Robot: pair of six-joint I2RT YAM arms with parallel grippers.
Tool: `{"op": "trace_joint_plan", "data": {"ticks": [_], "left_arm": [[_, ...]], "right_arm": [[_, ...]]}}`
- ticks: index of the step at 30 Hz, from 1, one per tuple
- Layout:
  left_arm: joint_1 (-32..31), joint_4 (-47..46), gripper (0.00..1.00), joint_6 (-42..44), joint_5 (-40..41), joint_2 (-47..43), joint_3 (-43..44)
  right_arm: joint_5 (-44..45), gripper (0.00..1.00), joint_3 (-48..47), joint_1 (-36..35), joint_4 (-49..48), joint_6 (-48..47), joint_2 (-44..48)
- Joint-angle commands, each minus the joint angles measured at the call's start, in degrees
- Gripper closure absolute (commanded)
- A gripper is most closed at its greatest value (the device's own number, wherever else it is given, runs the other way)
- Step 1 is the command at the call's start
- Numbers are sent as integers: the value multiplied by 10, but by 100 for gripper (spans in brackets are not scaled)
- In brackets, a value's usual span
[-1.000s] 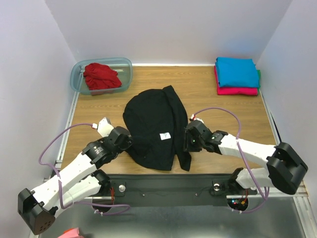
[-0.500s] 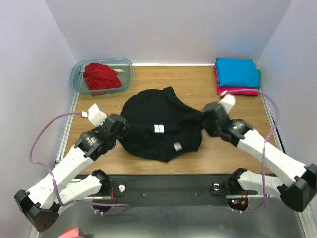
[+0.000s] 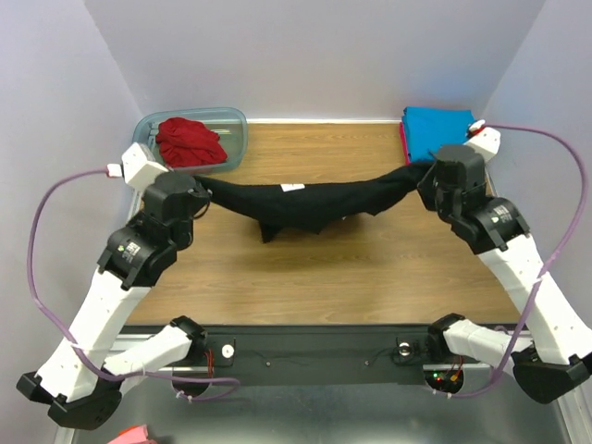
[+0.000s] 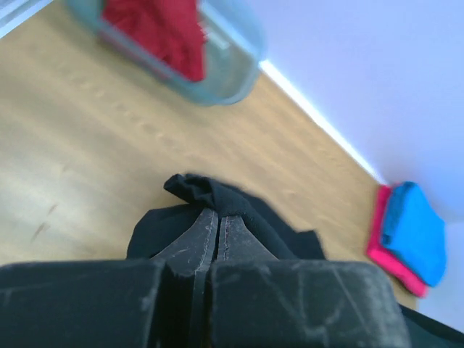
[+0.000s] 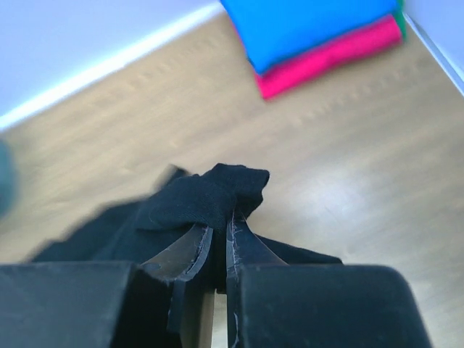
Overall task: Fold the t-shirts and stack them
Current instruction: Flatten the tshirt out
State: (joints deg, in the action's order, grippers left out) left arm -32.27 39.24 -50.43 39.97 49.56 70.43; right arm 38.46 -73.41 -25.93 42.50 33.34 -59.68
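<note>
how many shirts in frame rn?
5: black shirt stretched between left gripper and right gripper; red shirt in the tub; blue shirt on pink shirt and green shirt, far right. Others may be hidden.

The left arm (image 3: 106, 301) and right arm (image 3: 532, 277) are white shells with black joints. A thin purple cable (image 3: 37, 236) loops beside each, ending in a white plug. The left gripper (image 4: 219, 221) has black fingers (image 4: 190, 245) scuffed with pale scratches. Red and green lights (image 3: 442, 377) glow at the right base.
</note>
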Motion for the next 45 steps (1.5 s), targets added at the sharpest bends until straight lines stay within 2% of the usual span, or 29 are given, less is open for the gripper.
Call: {"op": "trace_joint_plan", "data": {"ticks": [1, 7, 13, 20, 24, 26, 27, 29, 32, 34, 37, 39, 40, 42, 43, 45], "left_arm": [[4, -87, 100, 95, -30, 24, 133], [4, -97, 100, 169, -64, 90, 330], [4, -93, 100, 226, -58, 167, 477], [19, -117, 100, 257, -23, 285, 547], [107, -102, 100, 242, -120, 391, 627], [161, -77, 100, 235, -198, 466, 712], [174, -72, 100, 231, -265, 487, 738], [192, -87, 100, 233, -319, 516, 762], [194, -140, 100, 237, -350, 492, 713], [195, -151, 100, 237, -346, 478, 698], [199, -141, 100, 235, -354, 471, 698], [199, -132, 100, 232, -361, 462, 675], [199, -133, 100, 230, -363, 446, 656], [199, -135, 100, 226, -361, 423, 571], [199, -134, 100, 225, -357, 397, 536], [199, -128, 100, 207, -350, 365, 403]], "right_arm": [[-14, 98, -134, 3, -17, -39, 3], [-42, 98, -325, 2, -19, -93, -33], [-60, 98, -431, 3, -19, -140, -72], [-49, 98, -528, 3, -22, -180, -204], [-8, 99, -613, 4, -33, -223, -327], [-21, 100, -690, 13, -37, -245, -399], [-31, 100, -714, 19, -43, -263, -418], [-31, 100, -752, 26, -66, -274, -455], [-17, 100, -725, 35, -161, -317, -442], [-25, 100, -701, 47, -189, -323, -432], [-33, 100, -676, 59, -190, -317, -411], [-47, 100, -635, 63, -190, -313, -392], [-51, 99, -586, 69, -189, -307, -368], [-47, 100, -532, 72, -189, -304, -343], [-38, 100, -462, 74, -188, -299, -315], [-31, 100, -382, 77, -187, -294, -278]]}}
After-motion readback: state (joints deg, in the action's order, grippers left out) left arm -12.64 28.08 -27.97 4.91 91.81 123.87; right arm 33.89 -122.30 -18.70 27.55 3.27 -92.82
